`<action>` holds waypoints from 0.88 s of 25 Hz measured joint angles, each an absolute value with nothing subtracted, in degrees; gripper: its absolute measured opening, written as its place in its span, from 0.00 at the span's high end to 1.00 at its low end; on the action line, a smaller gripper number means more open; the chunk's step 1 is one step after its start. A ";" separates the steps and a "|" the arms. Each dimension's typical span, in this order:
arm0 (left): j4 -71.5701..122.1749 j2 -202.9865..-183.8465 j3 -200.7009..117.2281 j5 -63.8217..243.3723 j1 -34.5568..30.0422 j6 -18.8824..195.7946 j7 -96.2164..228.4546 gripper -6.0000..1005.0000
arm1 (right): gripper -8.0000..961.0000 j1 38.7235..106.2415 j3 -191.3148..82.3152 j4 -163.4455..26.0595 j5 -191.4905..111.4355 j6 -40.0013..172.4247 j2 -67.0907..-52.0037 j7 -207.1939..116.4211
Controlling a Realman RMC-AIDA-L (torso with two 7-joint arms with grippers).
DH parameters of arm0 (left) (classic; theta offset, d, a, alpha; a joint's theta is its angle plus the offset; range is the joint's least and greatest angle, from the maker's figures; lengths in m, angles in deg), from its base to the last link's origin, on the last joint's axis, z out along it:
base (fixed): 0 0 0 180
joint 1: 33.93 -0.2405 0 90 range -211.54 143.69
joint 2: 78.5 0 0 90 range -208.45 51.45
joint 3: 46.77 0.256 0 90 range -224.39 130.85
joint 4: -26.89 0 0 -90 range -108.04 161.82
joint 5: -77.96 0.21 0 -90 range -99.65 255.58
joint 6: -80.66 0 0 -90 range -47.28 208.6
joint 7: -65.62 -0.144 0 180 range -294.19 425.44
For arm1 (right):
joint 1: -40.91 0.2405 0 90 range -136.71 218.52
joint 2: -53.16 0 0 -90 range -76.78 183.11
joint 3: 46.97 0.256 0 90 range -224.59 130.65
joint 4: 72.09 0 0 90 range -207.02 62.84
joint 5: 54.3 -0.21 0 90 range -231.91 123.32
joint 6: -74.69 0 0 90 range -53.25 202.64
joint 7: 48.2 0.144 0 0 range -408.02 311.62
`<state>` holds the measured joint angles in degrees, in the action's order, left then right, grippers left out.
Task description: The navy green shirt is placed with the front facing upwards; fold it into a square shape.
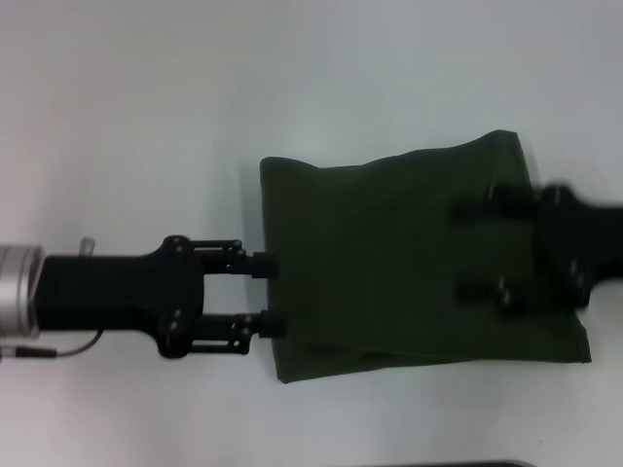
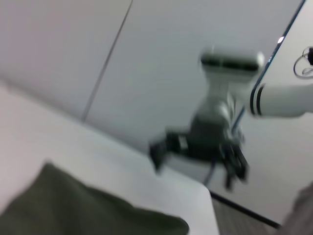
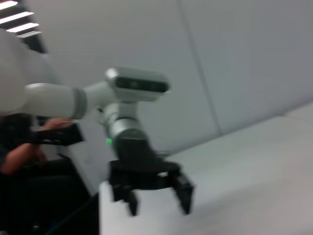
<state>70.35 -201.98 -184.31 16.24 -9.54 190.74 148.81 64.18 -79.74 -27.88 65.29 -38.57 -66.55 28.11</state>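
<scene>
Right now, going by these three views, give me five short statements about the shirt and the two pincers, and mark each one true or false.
1. The navy green shirt lies folded into a roughly square bundle on the white table. True.
2. The cream "FREE!" lettering faces up. False: only plain green cloth shows.
3. The left pincer is at the shirt's left edge with its fingers spread. True.
4. The right pincer is parked away from the shirt. False: it is over the shirt's right part, fingers apart.
5. The shirt's sleeves are spread out flat to both sides. False: no sleeve sticks out from the bundle.
</scene>
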 joint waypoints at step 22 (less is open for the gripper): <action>56.69 -202.01 -191.71 18.46 -21.68 191.56 121.19 0.31 | 0.03 58.39 -81.41 -45.73 66.56 -35.94 -66.46 2.53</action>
<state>56.69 -202.01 -191.71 18.46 -21.68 191.56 121.19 58.39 -81.41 -45.73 66.56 -35.94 -66.46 2.53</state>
